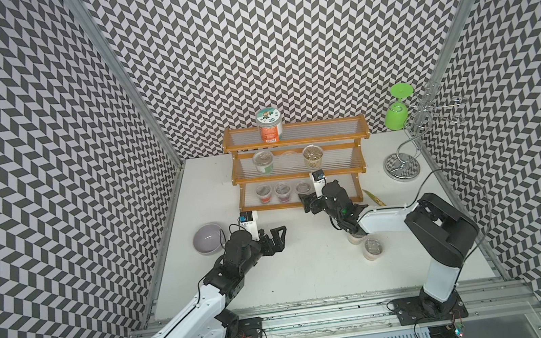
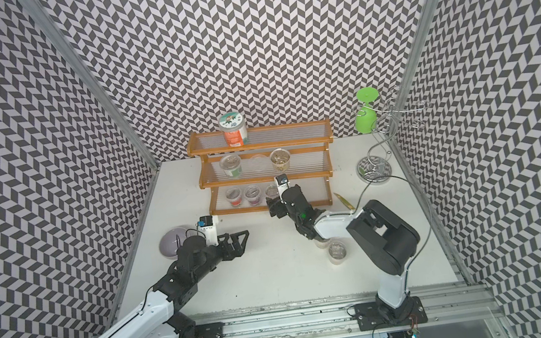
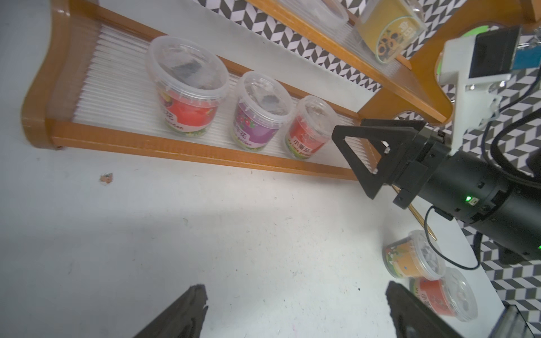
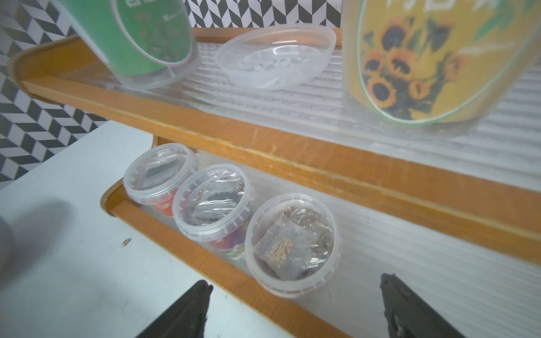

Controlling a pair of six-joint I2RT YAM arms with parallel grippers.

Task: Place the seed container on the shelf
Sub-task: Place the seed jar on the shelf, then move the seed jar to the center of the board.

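Top views, room: black-and-white chevron walls (image 1: 279,33) are closing in a white table (image 1: 277,282) on three sides. A metal rail (image 1: 316,313) is running along the near edge.
Top views, shelf: the shelf (image 1: 297,142) is standing against the back wall, with a tall jar (image 1: 269,125) on its top tier.
Top views, seed container: the seed container (image 1: 302,187) is sitting upright on the lowest tier, third in a row after a red tub (image 1: 264,193) and a purple tub (image 1: 283,192).
Top views, tools: the right tool (image 1: 307,204) is hovering just in front of the seed container. The left tool (image 1: 280,238) is hanging over bare table near a grey bowl (image 1: 207,238).
Top views, extras: a green glass (image 1: 396,114) is hanging on a wire stand (image 1: 415,143). A spare tub (image 1: 373,248) is sitting by the right arm.
Left wrist, only here: a crumb (image 3: 106,178) is lying on the table, and the tub labels are facing the camera.
Left wrist, tools: the left tool (image 3: 295,288) is spreading its fingers wide with only table between them. The right tool (image 3: 357,158) is showing side-on, near the seed container (image 3: 310,125) but apart from it.
Right wrist, tool: the right tool (image 4: 295,282) is holding its fingers wide apart, gripping nothing.
Right wrist, only here: a seed packet is showing through the clear lid of the seed container (image 4: 292,245). On the middle tier a clear dish (image 4: 275,55) is lying between a green tub (image 4: 146,38) and a sunflower tub (image 4: 433,58).
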